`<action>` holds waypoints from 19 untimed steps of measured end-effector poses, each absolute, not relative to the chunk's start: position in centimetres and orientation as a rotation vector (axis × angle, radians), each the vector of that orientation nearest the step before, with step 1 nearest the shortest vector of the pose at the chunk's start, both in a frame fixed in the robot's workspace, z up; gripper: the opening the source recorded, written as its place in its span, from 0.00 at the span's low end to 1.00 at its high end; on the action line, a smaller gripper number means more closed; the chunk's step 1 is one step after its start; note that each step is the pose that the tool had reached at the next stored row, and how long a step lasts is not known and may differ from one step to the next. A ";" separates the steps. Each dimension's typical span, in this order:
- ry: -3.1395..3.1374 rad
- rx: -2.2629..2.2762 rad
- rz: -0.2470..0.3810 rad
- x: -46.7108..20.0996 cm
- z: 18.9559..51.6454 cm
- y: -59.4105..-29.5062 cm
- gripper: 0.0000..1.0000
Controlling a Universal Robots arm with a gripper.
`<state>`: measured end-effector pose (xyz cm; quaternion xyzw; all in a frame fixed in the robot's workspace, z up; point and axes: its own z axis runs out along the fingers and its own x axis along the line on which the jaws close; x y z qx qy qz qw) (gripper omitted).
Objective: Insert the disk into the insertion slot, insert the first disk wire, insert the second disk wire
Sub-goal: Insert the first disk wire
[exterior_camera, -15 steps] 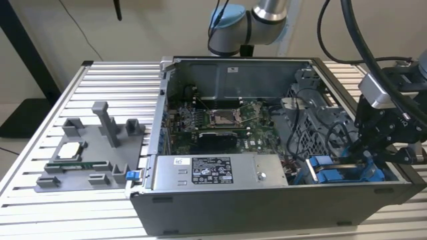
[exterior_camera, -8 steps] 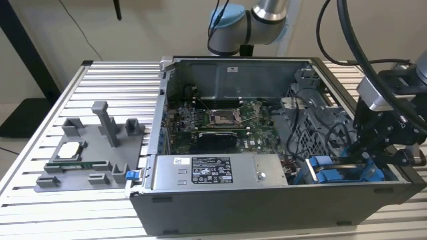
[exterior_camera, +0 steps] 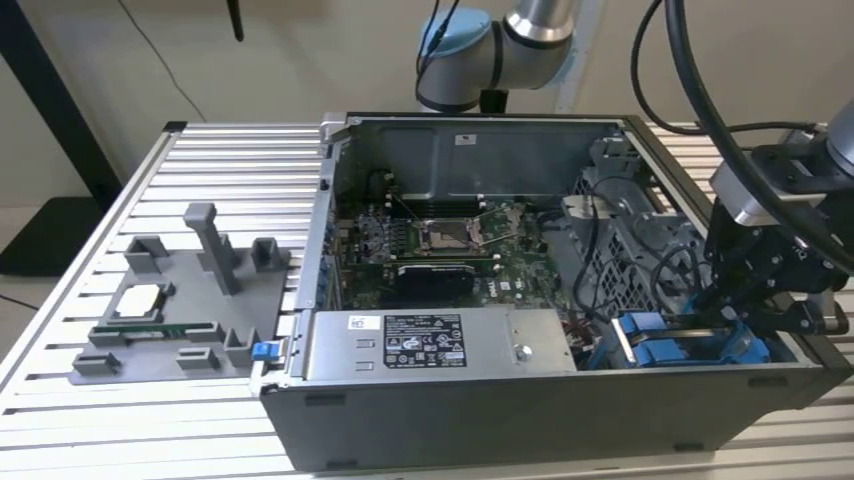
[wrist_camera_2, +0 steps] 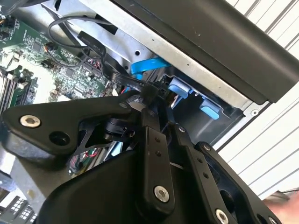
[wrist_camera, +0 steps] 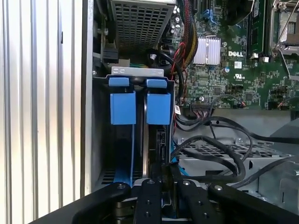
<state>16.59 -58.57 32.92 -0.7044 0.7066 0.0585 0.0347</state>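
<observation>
One gripper [wrist_camera: 166, 173] at the insertion slot [wrist_camera: 138, 71].
Fingers nearly together, pinching a black wire connector [wrist_camera_2: 142, 88] near the slot's two blue latch pieces [wrist_camera: 123, 108].

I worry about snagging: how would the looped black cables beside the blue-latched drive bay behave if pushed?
The black cables would likely flop and spring back rather than stay put, since they lie in loose curves over the perforated cage. They are probably light but tethered: they run toward the motherboard, so a hard push may tug their connectors.
</observation>
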 end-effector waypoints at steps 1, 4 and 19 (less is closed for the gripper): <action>2.172 -2.165 0.180 16.6 32.9 -58.6 0.00; 2.172 -2.165 0.180 16.6 32.9 -58.6 0.00; 2.176 -2.164 0.185 16.6 37.4 -58.6 1.00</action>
